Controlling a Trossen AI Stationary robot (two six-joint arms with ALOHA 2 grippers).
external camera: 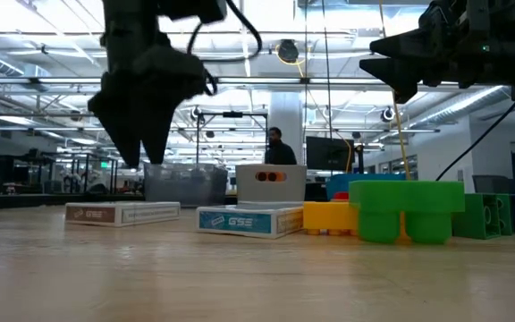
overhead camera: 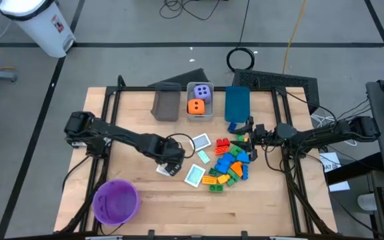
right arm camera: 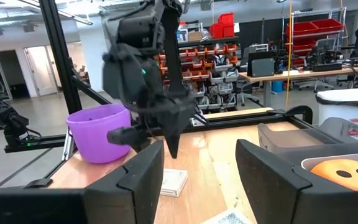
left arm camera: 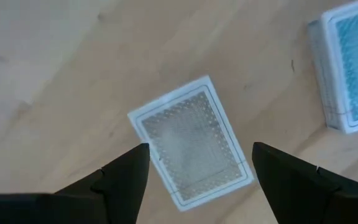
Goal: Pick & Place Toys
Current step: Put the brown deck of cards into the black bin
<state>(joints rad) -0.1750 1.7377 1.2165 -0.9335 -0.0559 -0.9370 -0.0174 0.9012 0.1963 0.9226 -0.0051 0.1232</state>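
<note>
The boxed deck of cards lies face-down on the bench (overhead camera: 145,200), left of centre in the high view — thick enough for the fingertips to grip it by its sides. The left hand (left arm camera: 197,163) hangs directly above it, fingers apart and empty, pointing down. The right hand (overhead camera: 247,129) waits raised over the bricks (overhead camera: 231,167) — fingers apart, nothing held.

A wooden tabletop (overhead camera: 145,193) fills the middle of the frame. At its upper edge sit a grey bin (overhead camera: 167,105), a clear bin (overhead camera: 191,113) holding a purple die (overhead camera: 203,91) and an orange die (overhead camera: 196,106), and a blue bin (overhead camera: 237,103). Building bricks (overhead camera: 230,165) heap right of centre, card decks beside them. The left pincer (overhead camera: 170,167) hangs over one deck; a purple bowl (overhead camera: 115,201) sits lower left.
</note>
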